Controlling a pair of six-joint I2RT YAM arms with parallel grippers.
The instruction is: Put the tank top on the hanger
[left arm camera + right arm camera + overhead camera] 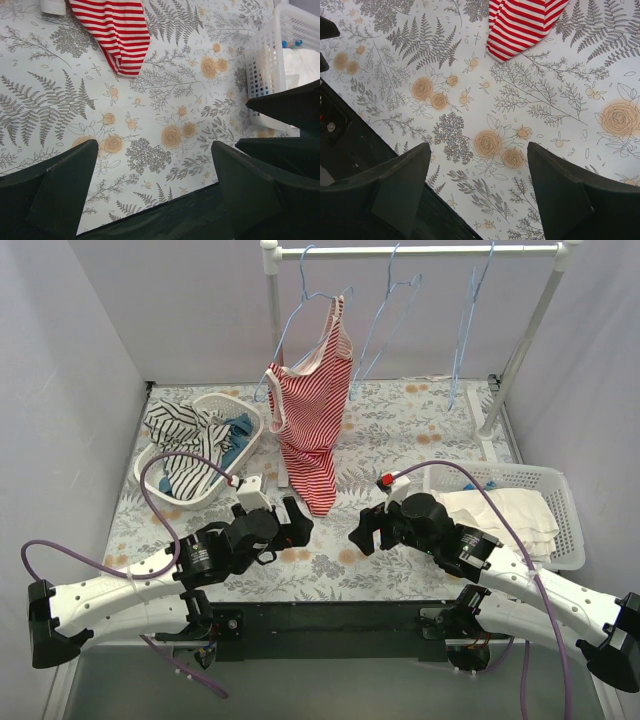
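Surveying the surface: the table (400, 430) is covered by a pale cloth printed with grey ferns and orange roses. Plain pale-grey walls (60, 390) close it in at left, far and right. A black base plate runs along the near edge between the two arm mounts.

Far side: white clothes rack, rail (420, 250) across the top. Three thin pale-blue wire hangers hook on it, all alike: left hanger (300, 300), middle hanger (390, 310), right hanger (468, 320). The left one carries a red-striped top (312, 410), its hem trailing down onto the cloth. The other two are bare.

Far left: round white basket (222, 398) on the table. The tank top (185, 435), white with black stripes, lies crumpled inside it, with a blue garment (238, 435) bunched against it on the right. Close to the rack and to the left arm.

Right: rectangular white mesh basket (500, 468) holding folded white cloth (510, 510).

Left gripper (303, 523) is over bare cloth near centre, just near of the red hem; jaws wide, nothing between them. The left wrist view confirms this, with only print between the fingers (60, 190).

Right gripper (362, 530) faces it across a small gap, also over bare cloth; jaws wide, holding nothing, as the fingers (570, 195) in the right wrist view show.

The red hem hangs between the grippers and the rack. Purple cables (150, 475) loop from each arm, the left one arching over the round basket's near rim.
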